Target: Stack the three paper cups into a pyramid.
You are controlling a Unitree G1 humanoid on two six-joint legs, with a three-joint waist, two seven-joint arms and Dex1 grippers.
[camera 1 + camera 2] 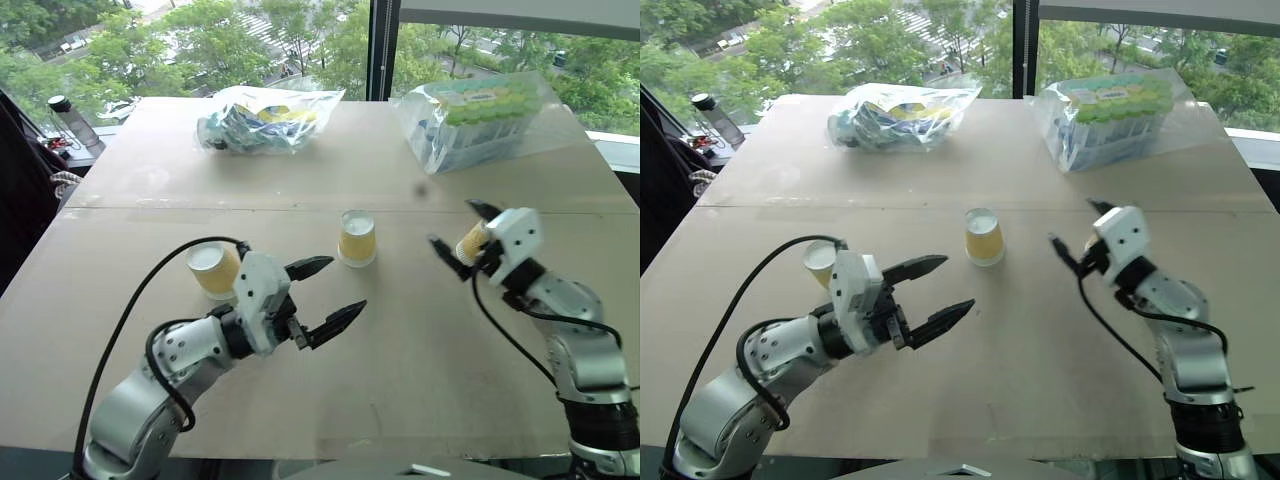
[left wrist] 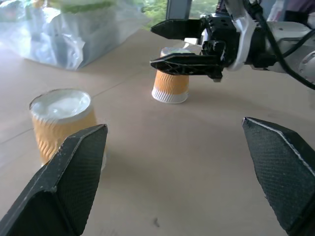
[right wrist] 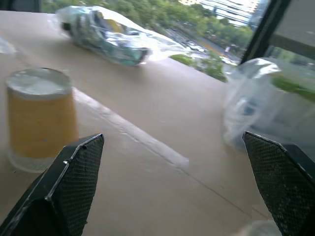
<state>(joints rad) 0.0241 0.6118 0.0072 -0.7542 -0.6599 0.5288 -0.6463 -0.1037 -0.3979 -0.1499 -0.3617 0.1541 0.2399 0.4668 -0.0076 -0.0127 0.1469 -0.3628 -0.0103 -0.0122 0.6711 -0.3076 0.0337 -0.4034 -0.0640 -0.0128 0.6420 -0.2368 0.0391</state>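
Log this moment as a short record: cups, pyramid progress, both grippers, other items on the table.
cups: three, all upside down, apart on the table
left cup: behind the left gripper
middle cup: alone at table centre
right cup: partly hidden behind the right gripper
pyramid: not started
left gripper: fingers open, holding nothing
right gripper: fingers open, holding nothing
other: two clear plastic bags at the far edge
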